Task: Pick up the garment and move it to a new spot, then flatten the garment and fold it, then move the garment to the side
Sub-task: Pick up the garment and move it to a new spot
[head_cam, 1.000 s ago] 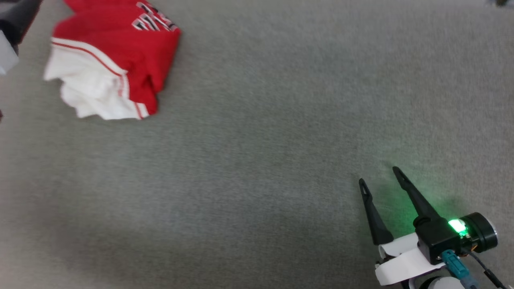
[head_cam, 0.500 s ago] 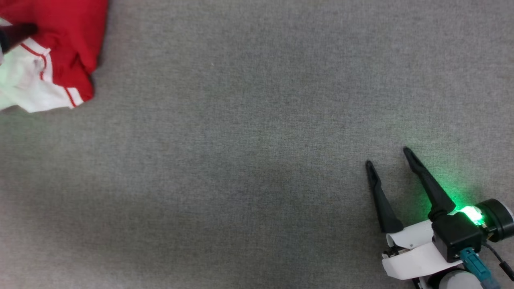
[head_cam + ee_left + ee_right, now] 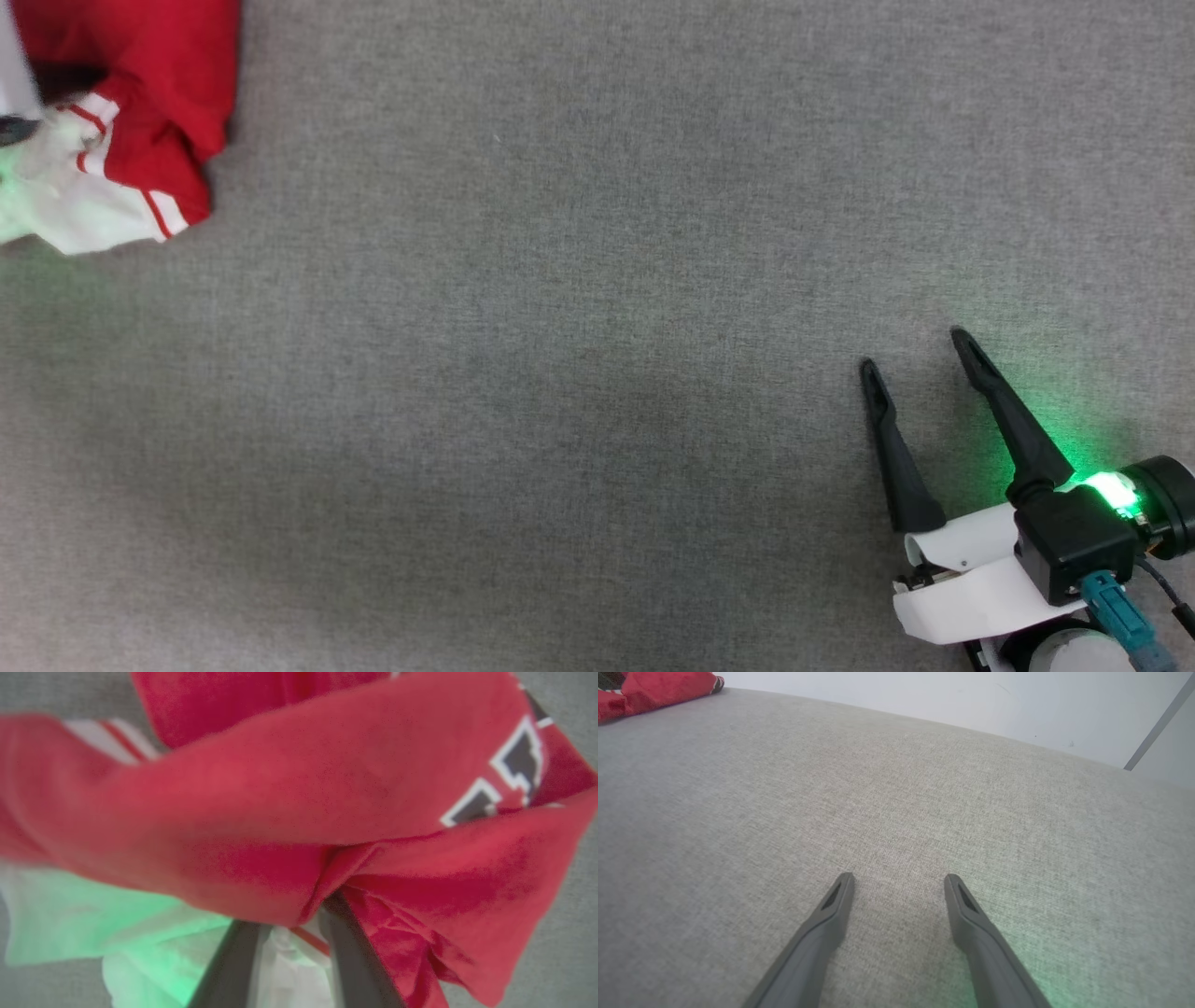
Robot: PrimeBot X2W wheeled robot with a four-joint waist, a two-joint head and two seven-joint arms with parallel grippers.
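Note:
The garment (image 3: 149, 84), red with white sleeves and red stripe trim, lies crumpled on the grey cloth surface at the head view's upper left edge. In the left wrist view the garment (image 3: 289, 779) is close up, with black white-outlined print at the right. My left gripper (image 3: 292, 912) is pushed into its folds, white cloth lies between the two fingers (image 3: 348, 956), and the tips are hidden under a red fold. My right gripper (image 3: 914, 350) rests open at the lower right, far from the garment, with nothing between its fingers. In the right wrist view the right gripper (image 3: 899, 876) is also open, with the garment (image 3: 658, 688) at the far upper left.
A grey fabric surface (image 3: 560, 373) spreads across the whole head view. A green light glows on my right wrist (image 3: 1111, 487). Beyond the surface's far edge stands a pale wall (image 3: 924, 695).
The head camera has turned, so the garment now sits at the left edge. My left gripper has gone into the garment, and the white sleeve has bunched up. The right gripper stays open.

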